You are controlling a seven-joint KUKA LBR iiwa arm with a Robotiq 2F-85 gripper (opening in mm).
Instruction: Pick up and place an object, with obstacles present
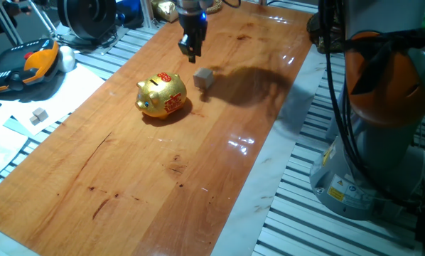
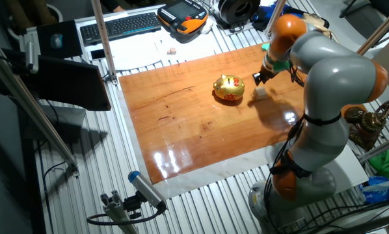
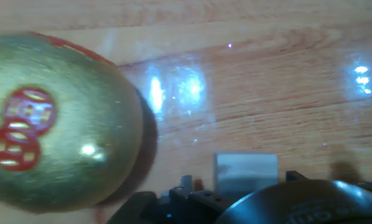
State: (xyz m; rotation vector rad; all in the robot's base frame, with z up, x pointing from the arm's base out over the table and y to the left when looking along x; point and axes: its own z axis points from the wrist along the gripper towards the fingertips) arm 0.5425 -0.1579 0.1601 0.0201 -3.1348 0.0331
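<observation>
- I see the dark two-finger tool (image 1: 190, 51) hanging above the polished reddish-brown wooden counter (image 1: 148, 178), clear of the surface, with its fingers pointing down
- From one fixed view the fingertips sit close together with only a thin gap, and nothing is between them; I cannot tell more exactly how far they are parted
- The small plain pale beige wooden cube (image 1: 204, 77) rests flat on the counter, just below and a little to the side of the tool in that view, not touched by it
- In the hand view the same cube (image 3: 245, 172) shows near the bottom edge of the frame, partly cut off by the dark body of the tool
- The shiny gold piggy bank with red markings (image 1: 162, 95) stands on the counter near the cube, a clear strip of wood between the two
- In the hand view the piggy bank (image 3: 55, 124) fills the left side, blurred, with round red coin marks on its flank
- From the other fixed view I see the piggy bank (image 2: 229, 88), the cube (image 2: 260, 93) beside it and the tool (image 2: 259, 76) above the cube, at the end of the grey and orange arm (image 2: 324, 71)
- Off the counter, a smaller whitish cube (image 1: 38, 114) lies on white paper (image 1: 20, 135), well apart from the tool
- An orange and black handheld control pendant (image 1: 28, 65) lies beyond that paper
</observation>
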